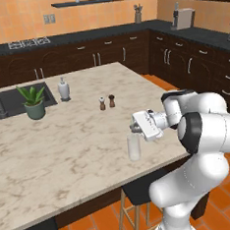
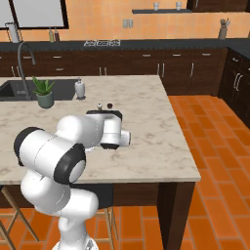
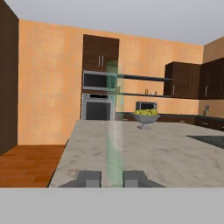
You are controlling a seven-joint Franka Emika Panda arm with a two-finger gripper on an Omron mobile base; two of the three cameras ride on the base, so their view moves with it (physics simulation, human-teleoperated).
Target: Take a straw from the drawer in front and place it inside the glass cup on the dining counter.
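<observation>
Straw (image 3: 114, 131) upright between pinched claw (image 3: 113, 178) fingertips.

A home kitchen w/ a big marble dining counter (image 1: 66, 151), a sink (image 1: 7, 102), dark cupboards (image 1: 106, 51), an oven (image 3: 98, 107) in the wall & a fruit bowl (image 3: 146, 117).

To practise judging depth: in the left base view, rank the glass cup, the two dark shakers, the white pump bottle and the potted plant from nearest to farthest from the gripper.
1. Glass cup, right at the gripper.
2. Shakers, mid-counter beyond it.
3. Pump bottle, farther left by the sink.
4. Potted plant, farthest left.
</observation>
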